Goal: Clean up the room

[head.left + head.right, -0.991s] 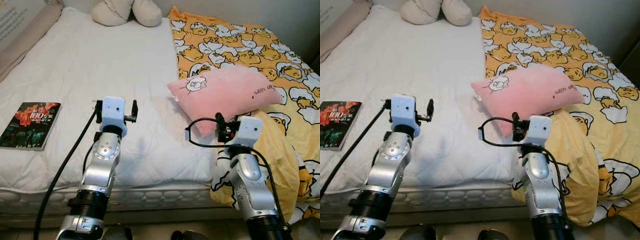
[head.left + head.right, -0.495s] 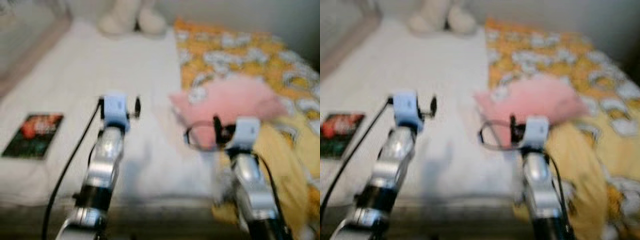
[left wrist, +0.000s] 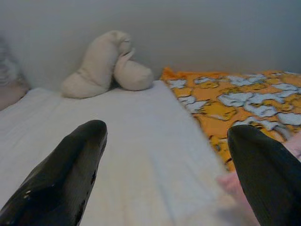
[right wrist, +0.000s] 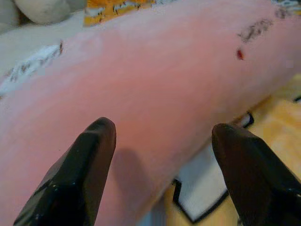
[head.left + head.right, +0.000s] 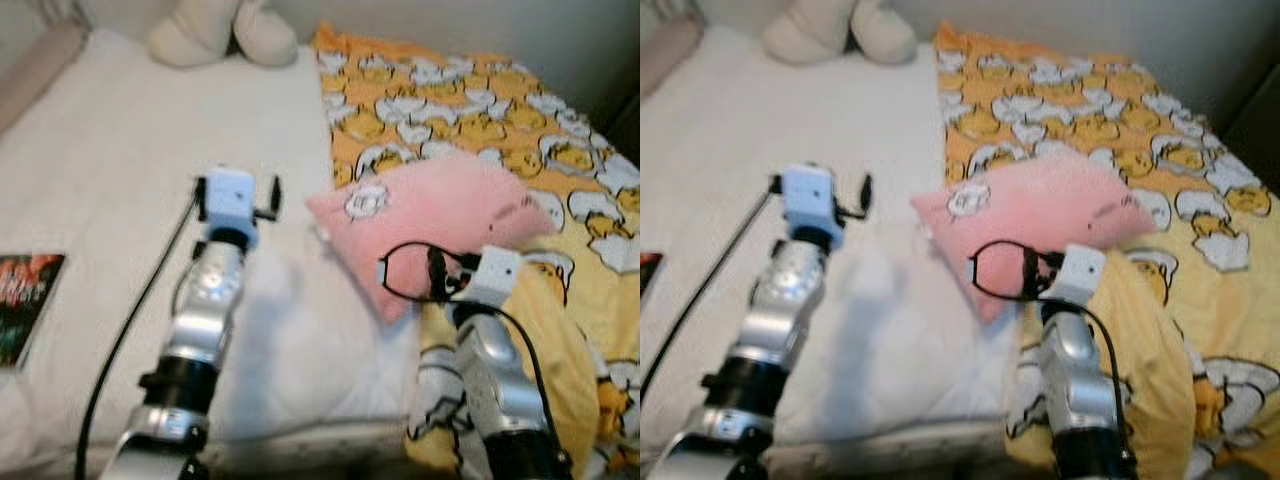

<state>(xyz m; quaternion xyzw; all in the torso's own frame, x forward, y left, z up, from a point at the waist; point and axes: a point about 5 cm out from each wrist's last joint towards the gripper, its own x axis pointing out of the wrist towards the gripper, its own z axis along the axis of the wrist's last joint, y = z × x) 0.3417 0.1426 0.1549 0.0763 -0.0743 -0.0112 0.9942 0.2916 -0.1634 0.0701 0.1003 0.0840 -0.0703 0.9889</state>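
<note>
I am looking down on a bed [image 5: 120,170] covered with a white quilted sheet. A yellow blanket [image 5: 480,110] printed with cartoon egg figures covers the bed's right side and hangs over the near edge. A pink pillow [image 5: 430,215] lies where sheet and blanket meet, its left end on the white sheet, the rest on the blanket. It carries a small white cartoon patch near its left end and dark lettering near its right end.

The right gripper [image 4: 160,155] sits at the pillow's near edge. In the right wrist view its two black fingers [image 4: 89,165] stand wide apart with the pink surface directly ahead of them and between them; I cannot confirm that either finger touches the fabric. The right arm rises from the foot of the bed, over the draped blanket.

The left gripper [image 3: 164,169] is held above the bare white sheet, left of the pillow and apart from it. Its fingers [image 3: 70,174] are also spread wide, with nothing between them.

A cream plush toy [image 5: 215,30] rests at the head of the bed against the wall. A book [image 5: 20,305] with a dark red cover lies flat near the bed's left edge, partly cut off by the frame. Both head views are slightly blurred.
</note>
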